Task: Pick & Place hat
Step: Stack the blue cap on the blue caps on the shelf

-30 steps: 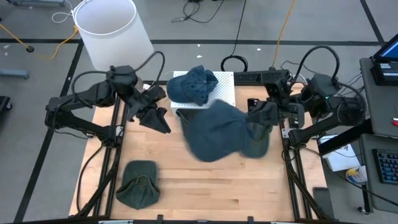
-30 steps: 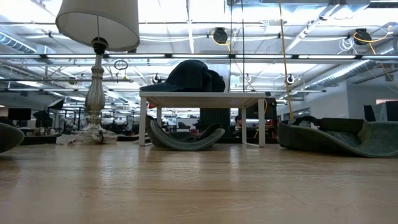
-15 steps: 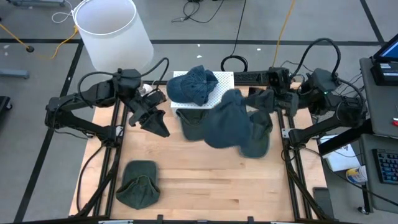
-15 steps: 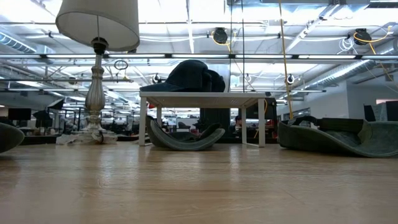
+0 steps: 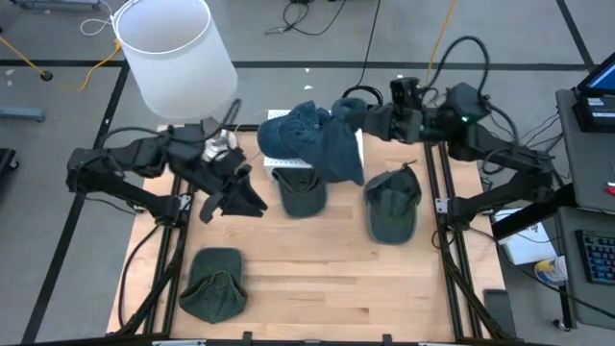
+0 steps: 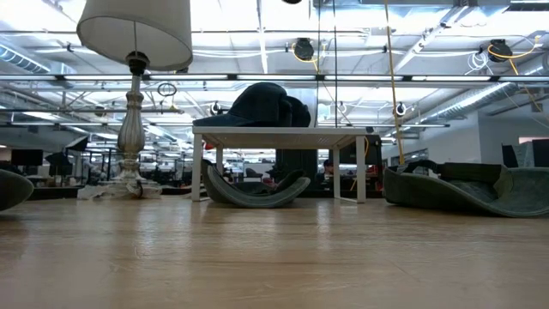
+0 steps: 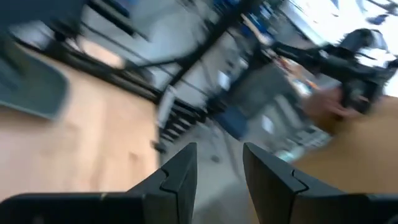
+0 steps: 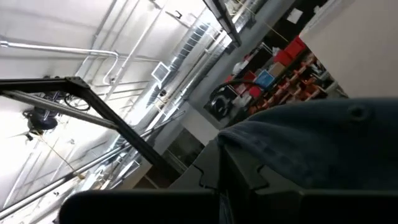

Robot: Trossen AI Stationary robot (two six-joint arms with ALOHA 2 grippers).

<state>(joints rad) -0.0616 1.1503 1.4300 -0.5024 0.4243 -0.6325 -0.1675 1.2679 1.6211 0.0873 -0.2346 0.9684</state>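
Writing: I can read no brand, label or lettering on any hat or on the rig.
Right gripper: my right gripper (image 5: pixel 363 120) is clenched on a dark blue hat (image 5: pixel 338 144), held up at the far side of the table; its fabric fills part of the right wrist view (image 8: pixel 311 140).
Held hat: it hangs over the right edge of the white stand (image 5: pixel 348 140), high above the blue hat (image 5: pixel 300 130) already on top.
Left gripper: my left gripper (image 5: pixel 233 200) hovers over the left part of the table (image 5: pixel 317 279), fingers (image 7: pixel 180 171) parted with nothing between them.
Under the stand: a green cap (image 5: pixel 301 190) lies at its near edge.
Right side: another green cap (image 5: pixel 391 207) lies flat, just beside the right rail.
Near left corner: a third green cap (image 5: pixel 213 284).
Surroundings: a white lampshade (image 5: pixel 173 48) stands at the far left, its lamp base (image 6: pixel 130 129) seen in the low view.
In the way: the piled hat crowds the stand top.
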